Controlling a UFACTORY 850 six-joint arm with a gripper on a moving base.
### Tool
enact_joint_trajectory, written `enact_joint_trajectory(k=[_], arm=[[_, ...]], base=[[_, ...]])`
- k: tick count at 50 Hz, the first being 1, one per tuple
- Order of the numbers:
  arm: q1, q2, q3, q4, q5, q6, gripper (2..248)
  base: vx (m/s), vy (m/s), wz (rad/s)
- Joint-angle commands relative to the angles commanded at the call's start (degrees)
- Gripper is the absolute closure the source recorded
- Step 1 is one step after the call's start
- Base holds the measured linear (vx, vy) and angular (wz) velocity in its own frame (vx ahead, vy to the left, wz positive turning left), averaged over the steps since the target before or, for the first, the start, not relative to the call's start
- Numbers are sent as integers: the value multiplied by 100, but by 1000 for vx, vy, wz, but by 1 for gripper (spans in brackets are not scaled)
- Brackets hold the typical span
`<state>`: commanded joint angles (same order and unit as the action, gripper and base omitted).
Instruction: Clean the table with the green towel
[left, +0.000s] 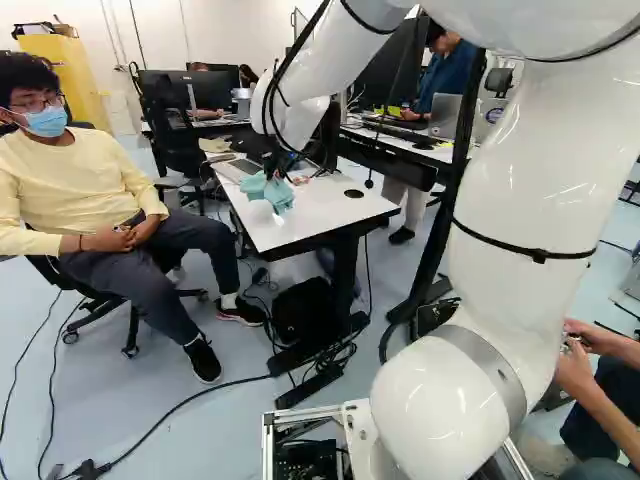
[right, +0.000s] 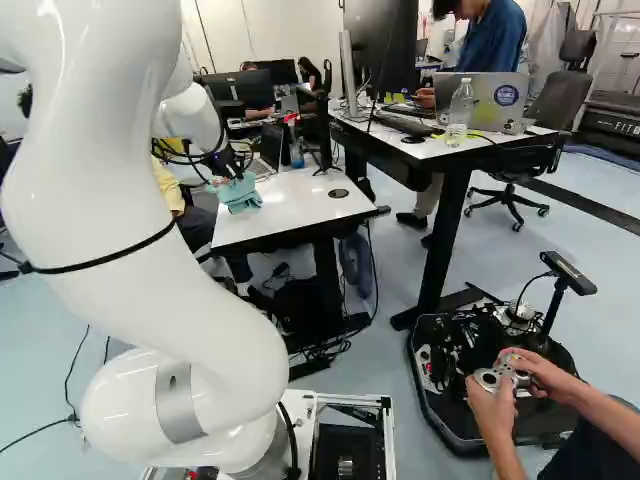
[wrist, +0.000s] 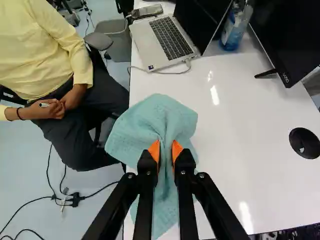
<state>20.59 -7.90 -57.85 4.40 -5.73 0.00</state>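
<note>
At the table's near left part, my gripper (left: 272, 172) holds the green towel (left: 268, 192) in the left base view. In the wrist view the gripper (wrist: 166, 152) is shut on a bunched fold of the towel (wrist: 150, 117), with orange pads pressing it from both sides. The cloth spreads out ahead of the fingers and hangs below them, over the table's side edge. The white table (wrist: 225, 120) lies beneath; whether the towel touches its top I cannot tell.
An open laptop (wrist: 162, 40), a blue-labelled bottle (wrist: 235, 25) and a monitor (wrist: 290, 35) stand on the table beyond the towel. A round black grommet (wrist: 304, 143) is set in the tabletop. A seated person (left: 90, 190) is close beside the table's left edge.
</note>
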Motion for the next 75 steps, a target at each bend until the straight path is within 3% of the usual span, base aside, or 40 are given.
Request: enact_joint_trajectory(k=[17, 75], arm=[[70, -92, 139, 0, 235, 0, 199], [95, -703, 147, 0, 247, 0, 199]], base=[[0, 0, 0], [0, 0, 0]])
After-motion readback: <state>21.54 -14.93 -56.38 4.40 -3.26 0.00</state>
